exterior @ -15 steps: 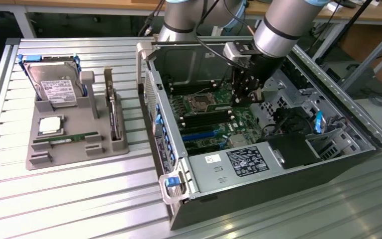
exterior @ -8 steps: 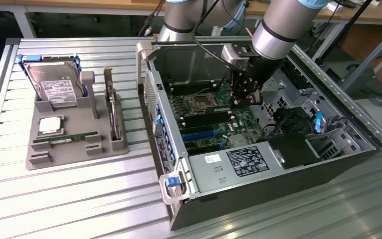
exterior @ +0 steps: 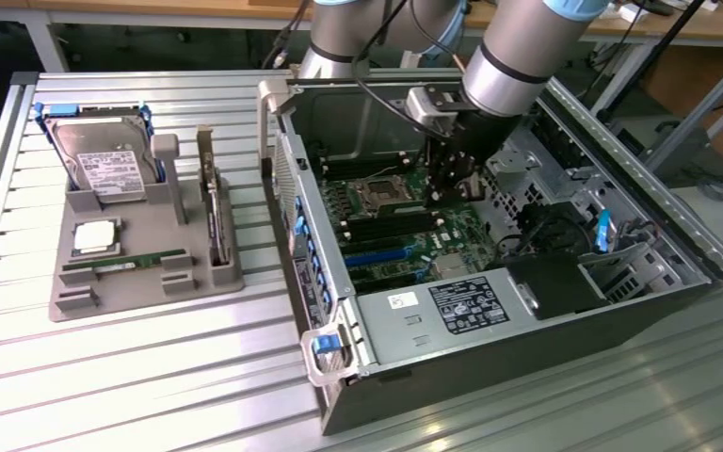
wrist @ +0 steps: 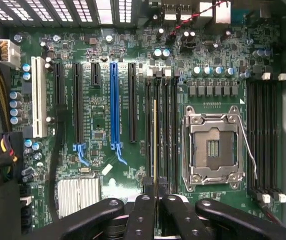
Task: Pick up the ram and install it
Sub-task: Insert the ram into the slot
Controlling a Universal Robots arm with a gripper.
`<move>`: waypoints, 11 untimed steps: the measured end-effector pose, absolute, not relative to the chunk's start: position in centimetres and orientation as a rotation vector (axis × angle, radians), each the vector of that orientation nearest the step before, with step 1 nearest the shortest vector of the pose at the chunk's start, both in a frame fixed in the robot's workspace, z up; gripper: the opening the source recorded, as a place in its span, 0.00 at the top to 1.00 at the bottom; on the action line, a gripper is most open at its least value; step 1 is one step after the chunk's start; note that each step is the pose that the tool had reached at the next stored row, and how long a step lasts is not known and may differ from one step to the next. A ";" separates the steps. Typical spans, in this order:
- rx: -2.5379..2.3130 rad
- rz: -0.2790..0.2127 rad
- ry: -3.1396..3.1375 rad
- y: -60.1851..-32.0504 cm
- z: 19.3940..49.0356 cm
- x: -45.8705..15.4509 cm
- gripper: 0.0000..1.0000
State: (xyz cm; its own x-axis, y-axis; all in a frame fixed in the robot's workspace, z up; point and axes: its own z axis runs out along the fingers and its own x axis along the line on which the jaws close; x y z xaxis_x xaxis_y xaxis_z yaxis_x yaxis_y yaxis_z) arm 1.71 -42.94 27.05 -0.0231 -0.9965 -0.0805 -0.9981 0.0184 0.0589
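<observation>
My gripper [exterior: 447,188] reaches down inside the open computer case [exterior: 488,377], above the motherboard [exterior: 399,245]. In the wrist view my gripper [wrist: 156,197] is shut on the ram [wrist: 155,145]. The ram is seen edge-on as a thin line with a gold rim, running between the black fingers [wrist: 141,212]. It hangs lined up over one of the black memory slots [wrist: 162,125] beside the processor socket [wrist: 213,147]. Whether it touches the slot I cannot tell.
Long expansion slots, one of them blue [wrist: 114,107], lie beside the memory slots. Yellow cables [wrist: 2,75] run along the case side. On the table outside stands a grey holder [exterior: 148,282] with a hard drive [exterior: 104,160], an upright expansion card [exterior: 217,221] and a narrow green board [exterior: 123,262].
</observation>
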 end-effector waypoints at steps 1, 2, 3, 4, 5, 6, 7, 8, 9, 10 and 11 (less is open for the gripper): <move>-2.184 0.154 2.230 -42.9 27.0 1.4 0.88; -2.184 0.154 2.230 -42.9 26.9 1.3 0.88; -2.184 0.154 2.230 -42.9 26.8 1.0 0.88; -2.184 0.154 2.230 -42.9 26.8 0.7 0.88; -2.184 0.154 2.230 -42.9 26.7 0.3 0.88; -2.184 0.154 2.230 -42.9 26.6 0.2 0.88; -2.184 0.154 2.230 -42.9 26.6 0.1 0.88; -2.184 0.154 2.230 -42.9 26.6 0.0 0.88; -2.184 0.154 2.230 -42.9 26.5 -0.1 0.88; -2.189 0.146 2.234 -42.9 26.5 -0.1 0.88; -2.196 0.131 2.241 -42.9 26.4 -0.1 0.88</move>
State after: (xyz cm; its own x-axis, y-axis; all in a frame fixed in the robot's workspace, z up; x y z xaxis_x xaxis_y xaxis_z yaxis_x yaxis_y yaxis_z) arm -0.12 -42.94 26.39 -0.0217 -0.9980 -0.0593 -0.9981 0.0182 0.0585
